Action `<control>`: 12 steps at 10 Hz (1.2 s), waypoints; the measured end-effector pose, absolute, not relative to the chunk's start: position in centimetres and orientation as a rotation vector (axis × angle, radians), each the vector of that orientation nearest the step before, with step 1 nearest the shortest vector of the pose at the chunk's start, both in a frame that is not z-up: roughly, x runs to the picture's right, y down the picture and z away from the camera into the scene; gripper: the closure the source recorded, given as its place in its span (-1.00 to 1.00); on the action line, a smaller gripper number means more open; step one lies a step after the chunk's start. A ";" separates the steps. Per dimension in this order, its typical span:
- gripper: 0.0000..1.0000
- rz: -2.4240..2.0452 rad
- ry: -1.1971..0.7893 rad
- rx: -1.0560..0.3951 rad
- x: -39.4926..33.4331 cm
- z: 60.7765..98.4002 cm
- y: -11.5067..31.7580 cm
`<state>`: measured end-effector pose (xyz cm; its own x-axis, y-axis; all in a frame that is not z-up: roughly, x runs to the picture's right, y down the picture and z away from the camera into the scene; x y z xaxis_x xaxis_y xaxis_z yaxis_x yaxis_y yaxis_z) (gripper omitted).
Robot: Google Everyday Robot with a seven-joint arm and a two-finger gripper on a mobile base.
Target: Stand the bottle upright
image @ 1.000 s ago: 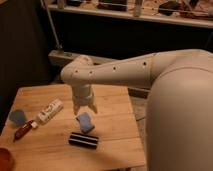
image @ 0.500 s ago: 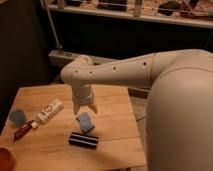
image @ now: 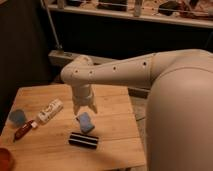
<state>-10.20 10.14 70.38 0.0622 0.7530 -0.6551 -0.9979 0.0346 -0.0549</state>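
Bottle (image: 50, 111) is down on its side: white oblong plastic with dark print, lying flat a little way off the hand toward the left of the view, untouched. Biggest thing in shot is the arm (image: 130, 72), a smooth, rounded, off-white shell stretching in from the right. Under it is the surface (image: 115, 135), pale wooden planks. The hand (image: 85, 110) hangs fingers-down above the wood, its two tapered fingers spread wide with nothing between them. Nearer the camera than the hand lies a black bar (image: 83, 140) with pale stripes. Just below the fingertips in the view sits a soft-looking blue block (image: 85, 121), turned at an angle. Beyond the bottle, farther from the hand, are a slim reddish-brown stick (image: 25, 129) with a white end and a small rounded blue piece (image: 17, 116).
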 end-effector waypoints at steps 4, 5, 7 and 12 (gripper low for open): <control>-0.30 1.445 0.525 -0.588 -10.2 70.4 10.1; -0.30 1.445 0.525 -0.588 -10.2 70.4 10.1; -0.30 1.445 0.525 -0.588 -10.2 70.4 10.1; -0.30 1.362 0.444 -0.589 -11.3 70.7 9.3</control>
